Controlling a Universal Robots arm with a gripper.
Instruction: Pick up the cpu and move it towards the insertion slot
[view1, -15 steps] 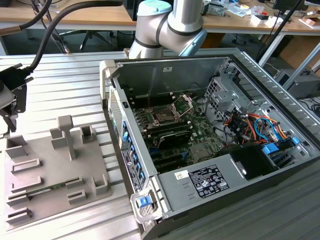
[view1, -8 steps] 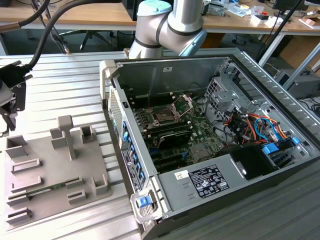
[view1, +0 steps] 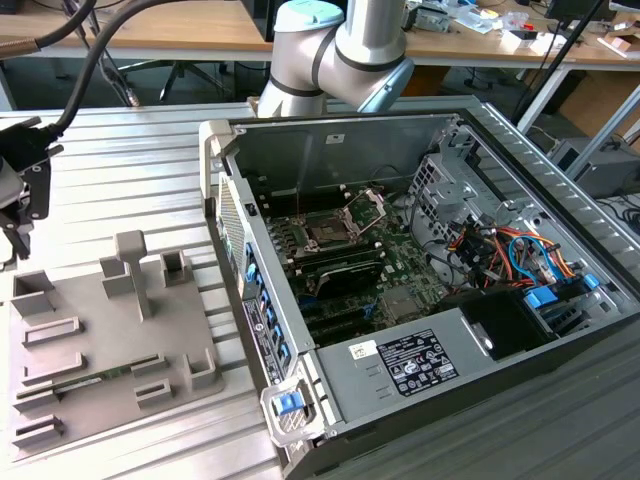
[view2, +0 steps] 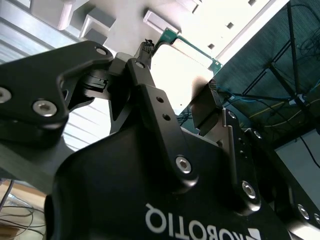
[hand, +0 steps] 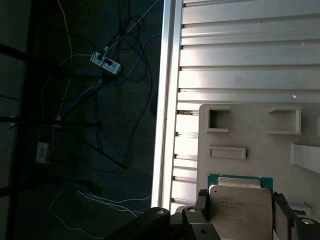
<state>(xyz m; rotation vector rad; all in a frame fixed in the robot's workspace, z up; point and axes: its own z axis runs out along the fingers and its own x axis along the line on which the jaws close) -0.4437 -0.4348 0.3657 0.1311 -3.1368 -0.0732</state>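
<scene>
Here we are at the grey tray (view1: 100, 340), and the gripper (view1: 18, 215) hangs over the tray's corner farthest from the computer case (view1: 420, 300); in the second wrist view the two black fingers (view2: 145, 85) are clamped onto opposite edges of the cpu (view2: 175, 75), bright metal face with a thin green rim, and it sits squarely between them. In the first wrist view the same chip (hand: 240, 210) shows its silvery top, pinched at both sides by the gripper (hand: 241, 222), with the tray (hand: 250, 135) and its shallow rectangular recesses just beyond it; whether the chip has any clearance above the tray surface, I can't tell. The tray lies on a slatted metal table (hand: 240, 50); a thin green memory stick (view1: 95, 378) rests in one of the tray's long grooves. Beside the tray, on the exterior view's right, the case lies open on its side; inside it the insertion slot (view1: 335, 232) shows dark and square on the green board, its metal load plate (view1: 368, 205) tipped up; that socket is well apart from the tray and from the held chip. The arm (view1: 340, 45) rises behind the case.
</scene>
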